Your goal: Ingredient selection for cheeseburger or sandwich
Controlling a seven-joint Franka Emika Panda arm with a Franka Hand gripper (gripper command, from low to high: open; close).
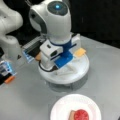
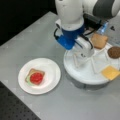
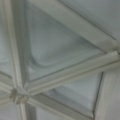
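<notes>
Now, gripper (image 2: 83, 53): over the divided tray (image 2: 82, 72), grip state cannot be told.
Sandwich (image 2: 35, 77): on plate (image 2: 51, 72), eight o'clock of tray, open table between.

sandwich (image 1: 79, 116) cut by bottom edge, gripper fingertips hidden

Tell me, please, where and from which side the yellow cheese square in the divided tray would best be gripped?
The yellow cheese square lies flat in a compartment of the divided tray, at its rim. It is thin, so coming straight down and pinching two opposite edges seems best; the ridges between compartments would likely block a sideways approach. The gripper hangs low over an empty compartment nearby.
</notes>
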